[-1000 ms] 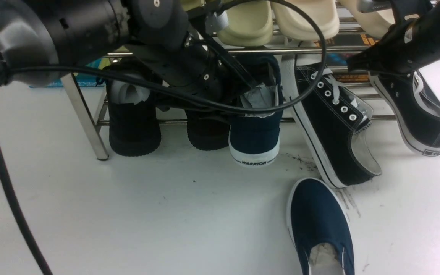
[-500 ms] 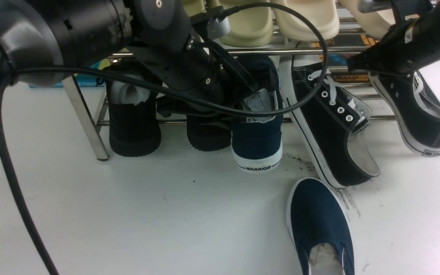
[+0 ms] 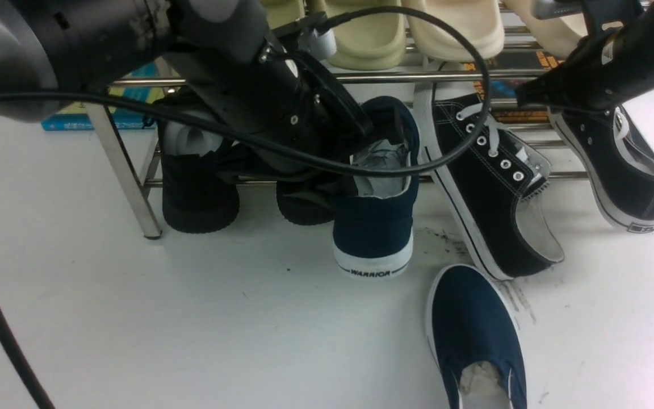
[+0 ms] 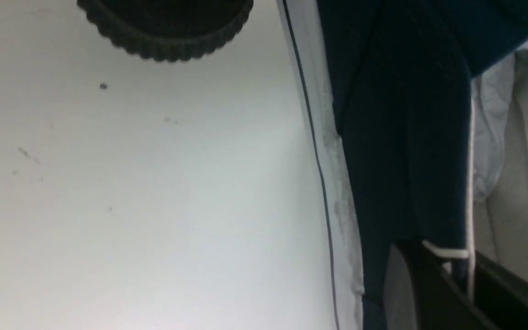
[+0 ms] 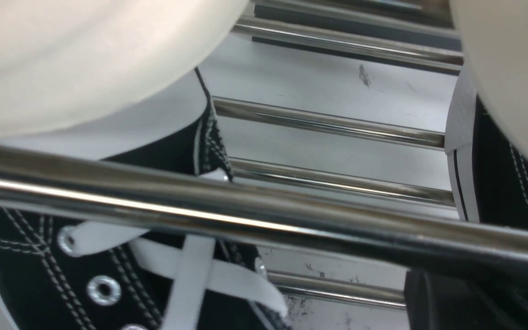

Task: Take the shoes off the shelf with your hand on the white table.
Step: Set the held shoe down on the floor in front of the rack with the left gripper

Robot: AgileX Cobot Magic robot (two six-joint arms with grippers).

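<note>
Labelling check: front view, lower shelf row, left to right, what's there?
shelf leg → black knit shoe → second black knit shoe → navy slip-on → black lace-up sneaker → second lace-up sneaker

The front camera sits high on the robot's own side and looks steeply down on the white table (image 3: pixel 191 329) and the shelf (image 3: pixel 126 182), taking in the row of footwear from a middling distance. The left wrist camera hangs very close over the table, looking along the side of the navy slip-on (image 4: pixel 401 137), with the ribbed sole of a black knit shoe (image 4: pixel 163 23) at the frame's edge; both also show in the front view. The right wrist camera sits tight among the shelf's rods, peering through them at a black lace-up sneaker (image 5: pixel 30 275), likewise shared with the front view.
</note>
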